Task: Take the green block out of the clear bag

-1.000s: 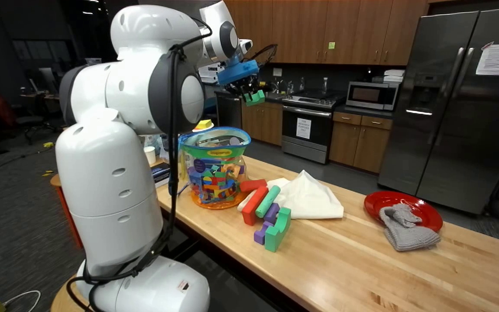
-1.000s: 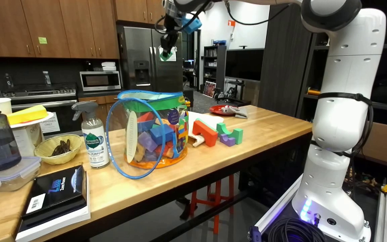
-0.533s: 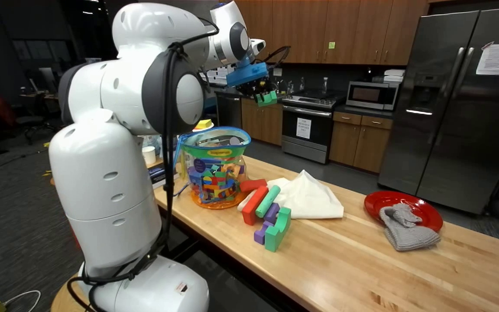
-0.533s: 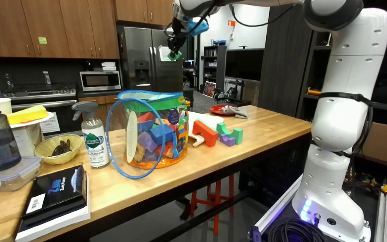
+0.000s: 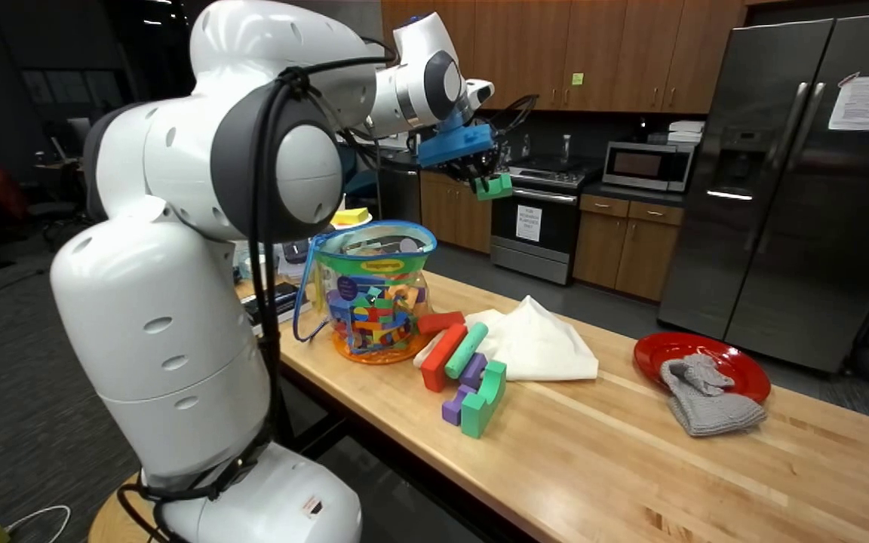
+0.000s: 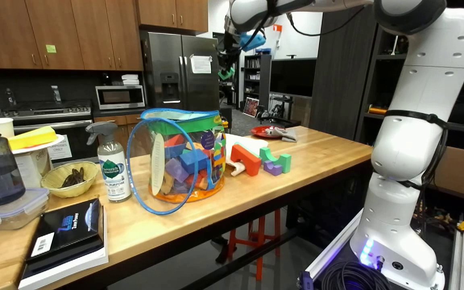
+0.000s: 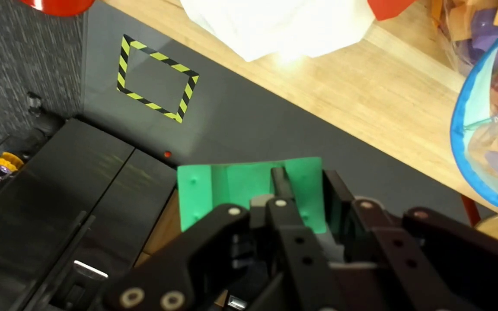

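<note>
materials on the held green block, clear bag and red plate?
Green block: matte, probably foam, given the small pits in its face.
Clear bag: likely thin glossy plastic; it's see-through and creased, with glare.
Red plate: glossy, from the pale highlights; plastic or glazed ceramic, can't tell.

There is one pincer (image 7: 307, 183), one clear bag (image 6: 197, 125) and one red plate (image 5: 740, 369).

At upper centre of an exterior view, my black gripper (image 6: 224, 69) holds a green block (image 6: 227, 74) aloft. Left of centre I see the clear plastic bag (image 6: 195, 124) with many-coloured blocks (image 6: 191, 160) inside, standing on the pale wooden table (image 6: 324, 148) beside a grey-topped spray bottle (image 6: 114, 171).
</note>
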`<state>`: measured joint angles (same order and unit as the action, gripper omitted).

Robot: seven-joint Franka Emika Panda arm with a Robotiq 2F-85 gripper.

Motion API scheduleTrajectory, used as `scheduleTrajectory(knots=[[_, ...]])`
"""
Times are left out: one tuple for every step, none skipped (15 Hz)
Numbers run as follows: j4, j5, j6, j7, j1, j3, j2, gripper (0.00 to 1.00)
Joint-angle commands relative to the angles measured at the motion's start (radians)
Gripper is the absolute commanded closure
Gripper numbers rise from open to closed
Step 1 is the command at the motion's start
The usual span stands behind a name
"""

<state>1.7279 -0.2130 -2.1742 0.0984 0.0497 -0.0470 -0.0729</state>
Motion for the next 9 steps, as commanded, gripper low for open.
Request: scheduleTrajectory(knots=[[0.099,0.006,-0.028,-0.007,-0.019,0.017,-0.067,0.94],[0.116,0.007,-0.030,-0.016,-0.022,0.020,-0.072,0.94],[0.133,0.007,-0.032,-0.023,-0.025,0.022,-0.078,0.94],[0.151,0.006,-0.032,-0.033,-0.027,0.023,-0.085,0.94],[0.168,0.006,-0.032,-0.040,-0.028,0.025,-0.091,0.94],[0.186,0.006,-0.033,-0.046,-0.030,0.026,-0.097,0.94],[0.201,0.006,-0.035,-0.054,-0.031,0.027,-0.103,0.94],[0.214,0.005,-0.036,-0.060,-0.032,0.028,-0.107,0.94],[0.225,0.005,-0.039,-0.070,-0.033,0.029,-0.110,0.94]])
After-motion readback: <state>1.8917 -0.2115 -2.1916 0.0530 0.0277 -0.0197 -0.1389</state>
